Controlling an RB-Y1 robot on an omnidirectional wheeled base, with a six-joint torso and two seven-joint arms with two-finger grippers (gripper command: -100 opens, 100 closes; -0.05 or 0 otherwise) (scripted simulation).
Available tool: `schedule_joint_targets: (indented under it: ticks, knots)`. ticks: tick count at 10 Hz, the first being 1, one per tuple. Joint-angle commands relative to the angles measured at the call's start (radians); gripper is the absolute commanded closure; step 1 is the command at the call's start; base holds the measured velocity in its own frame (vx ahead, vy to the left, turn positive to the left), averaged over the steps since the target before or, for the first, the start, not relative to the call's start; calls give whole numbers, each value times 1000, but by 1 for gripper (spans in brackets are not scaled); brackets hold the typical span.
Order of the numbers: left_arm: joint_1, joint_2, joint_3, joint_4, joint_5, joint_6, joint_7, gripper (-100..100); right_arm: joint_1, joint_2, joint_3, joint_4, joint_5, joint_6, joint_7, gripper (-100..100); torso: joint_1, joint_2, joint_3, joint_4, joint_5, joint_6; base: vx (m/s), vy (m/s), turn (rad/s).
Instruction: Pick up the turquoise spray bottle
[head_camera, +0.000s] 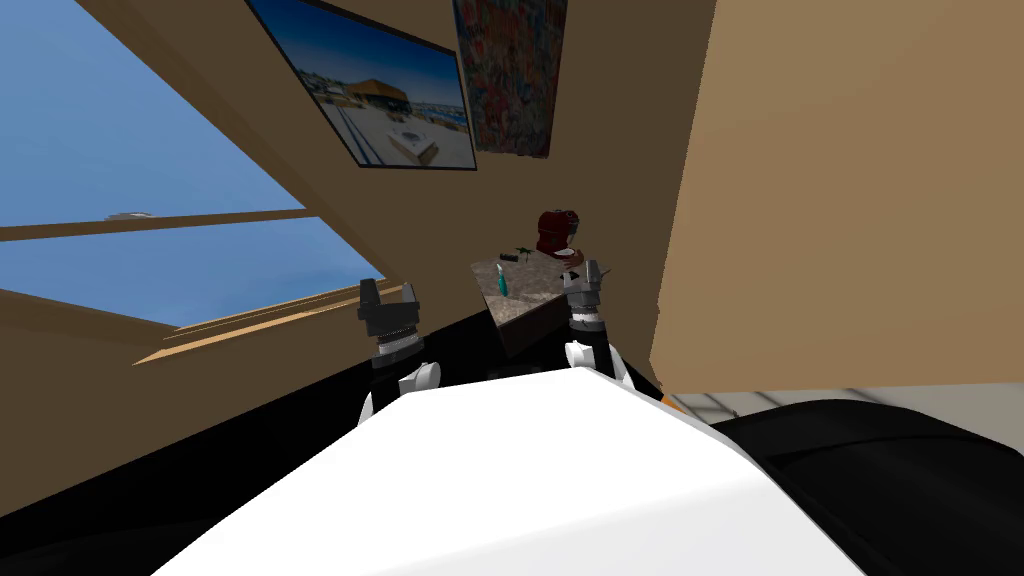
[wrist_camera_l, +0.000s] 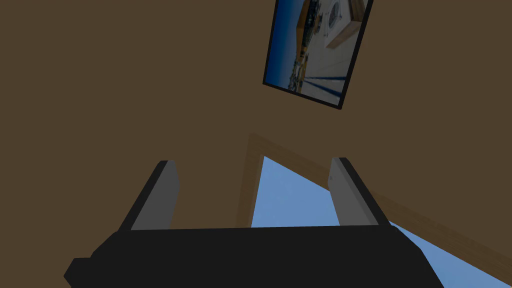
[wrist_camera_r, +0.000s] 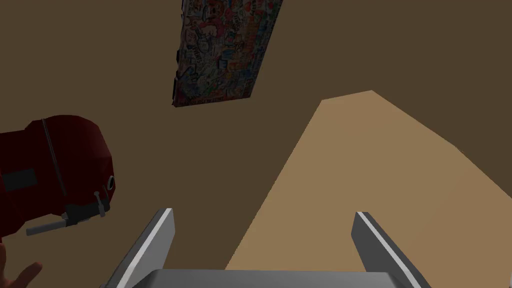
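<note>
A small turquoise spray bottle (head_camera: 501, 281) stands upright on a stone-topped counter (head_camera: 532, 289) ahead of me in the head view. My right gripper (head_camera: 583, 270) is raised at the counter's near right side, just right of the bottle and apart from it. Its two fingers (wrist_camera_r: 160, 235) stand wide apart with nothing between them, so it is open. My left gripper (head_camera: 386, 290) is held up to the left of the counter, in front of the window wall. It is open too, its fingers (wrist_camera_l: 162, 195) holding nothing.
A dark red appliance (head_camera: 556, 231) sits at the back of the counter, close beside my right gripper (wrist_camera_r: 262, 227) in the right wrist view. A small dark object (head_camera: 510, 257) lies near it. A tan wall (head_camera: 850, 190) rises close on the right. A black area lies below the window.
</note>
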Motion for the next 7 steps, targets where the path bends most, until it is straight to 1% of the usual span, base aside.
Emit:
schedule_joint_targets:
  ticks: [1, 4, 7]
  knots:
    - [0, 0, 0, 0, 0, 0, 0, 0, -12, -36, 1, 8, -11, 10, -3, -100, 0, 0, 0, 0, 0, 0, -2, 7, -12]
    - [0, 0, 0, 0, 0, 0, 0, 0, -57, -108, 6, 35, -51, 47, -13, -100, 1, 0, 0, 0, 0, 0, -12, 19, -26]
    - [0, 0, 0, 0, 0, 0, 0, 0, -127, -159, 14, 76, -114, 104, -29, -100, 2, 2, 1, 0, 0, 0, -28, 32, -43]
